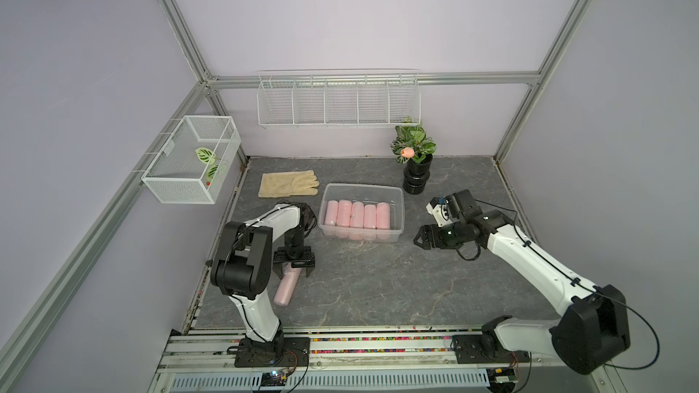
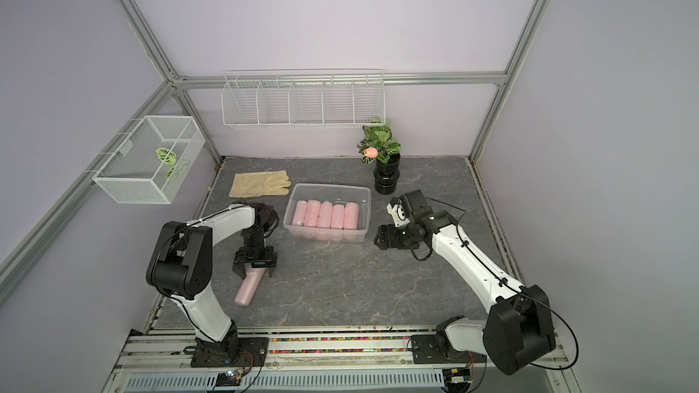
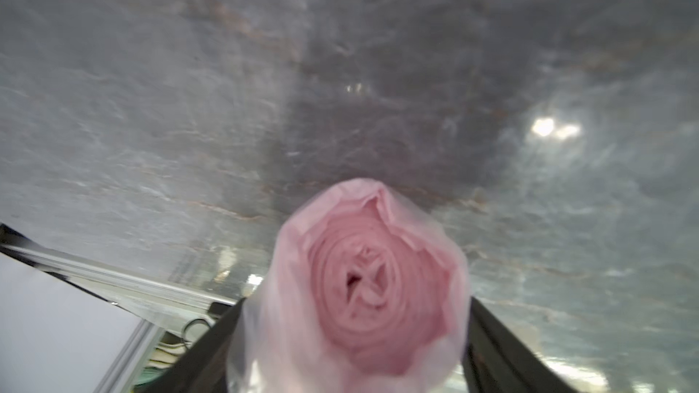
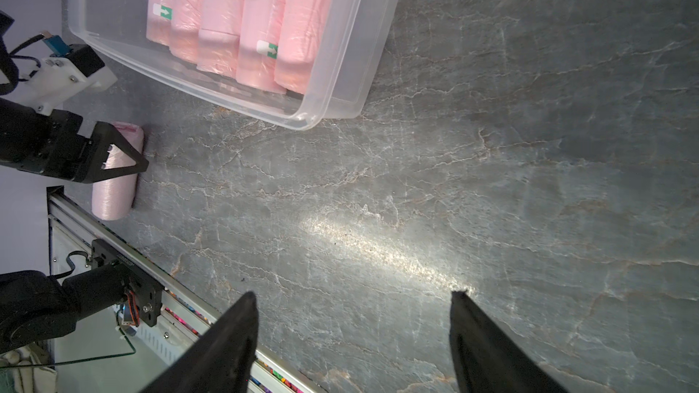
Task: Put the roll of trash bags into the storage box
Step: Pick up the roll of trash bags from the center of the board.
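grasp step: left gripper [image 1: 295,273] at the one loose roll [image 1: 284,289]

top views: the gripper straddles the roll's far end on the table [image 1: 378,277], well apart from the one box [image 1: 401,217], which holds five rolls [image 1: 357,219]; right gripper [image 1: 418,240] hovers beside the box. left wrist: fingers [image 3: 503,345] flank the roll, but i cannot tell if they clamp it. right wrist: jaws apart, empty. next, likely: pinch firmly, lift, clear the rim.

table [image 1: 378,289]: grey stone-look, faint sheen
box [image 1: 396,217]: clear plastic, smooth
roll [image 1: 284,289]: pink film, crinkled
glove [image 1: 287,184]: cream cloth, matt
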{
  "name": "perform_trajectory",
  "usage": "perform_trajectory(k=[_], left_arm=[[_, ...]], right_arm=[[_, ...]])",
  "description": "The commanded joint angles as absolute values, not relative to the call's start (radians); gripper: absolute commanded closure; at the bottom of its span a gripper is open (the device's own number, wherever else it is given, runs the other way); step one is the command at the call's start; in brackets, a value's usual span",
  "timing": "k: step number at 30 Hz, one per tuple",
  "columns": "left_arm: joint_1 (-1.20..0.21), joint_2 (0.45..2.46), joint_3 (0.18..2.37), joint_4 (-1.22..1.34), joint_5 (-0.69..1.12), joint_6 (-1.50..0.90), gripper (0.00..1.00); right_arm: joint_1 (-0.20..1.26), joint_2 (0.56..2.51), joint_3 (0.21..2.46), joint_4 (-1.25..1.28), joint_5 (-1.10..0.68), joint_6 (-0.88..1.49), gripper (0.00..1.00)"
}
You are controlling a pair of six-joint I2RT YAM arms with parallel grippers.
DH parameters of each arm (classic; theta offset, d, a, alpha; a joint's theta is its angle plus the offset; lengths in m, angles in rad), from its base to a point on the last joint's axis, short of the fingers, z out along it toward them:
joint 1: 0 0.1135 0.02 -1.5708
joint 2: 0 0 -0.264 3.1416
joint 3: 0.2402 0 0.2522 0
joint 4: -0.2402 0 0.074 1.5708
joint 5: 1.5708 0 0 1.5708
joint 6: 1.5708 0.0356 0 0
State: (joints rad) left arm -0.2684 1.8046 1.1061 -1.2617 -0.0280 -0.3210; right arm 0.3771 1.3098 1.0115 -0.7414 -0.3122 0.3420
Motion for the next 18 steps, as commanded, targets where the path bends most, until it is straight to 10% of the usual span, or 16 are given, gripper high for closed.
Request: perform_trajectory(k=[1,18], left_arm=[[-0.264,1.820,1.097,-1.240,0.024,-0.299,0.24],[-0.427,1.871,1.271,-1.202,0.144,-0.340,0.33]], right_arm=[[0.368,1.297,0.992,-0.733,-0.321,0.324,0.19],[0.359,1.290,0.986,-0.733,-0.313,0.320,0.19]])
